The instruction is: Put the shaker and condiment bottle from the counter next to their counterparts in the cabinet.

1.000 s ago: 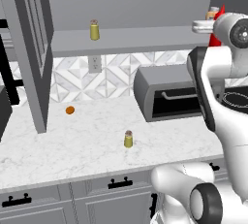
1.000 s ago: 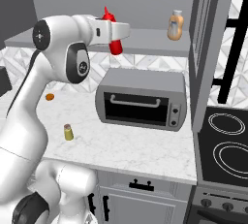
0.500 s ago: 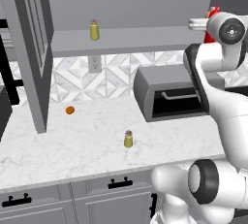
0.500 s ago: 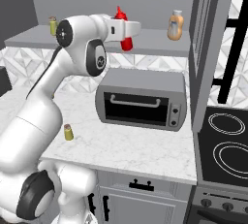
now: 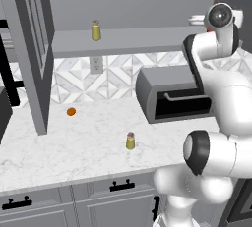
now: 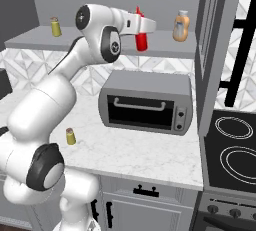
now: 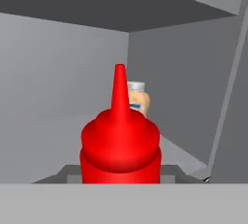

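Red bottle at the cabinet shelf, shaker not yet moved

The gripper (image 6: 141, 25) is clamped on the condiment bottle (image 6: 141, 34), holding it upright over the cabinet (image 6: 100, 45) shelf, to the left of the squat orange-tan bottle (image 6: 181, 26) and not yet let go; whether its base touches the shelf cannot be told. By my reading the first placement is nearly done. The shaker (image 5: 130, 141) stands on the counter (image 5: 74, 147), well apart from its twin shaker (image 5: 96, 30) on the shelf, so that half is left.
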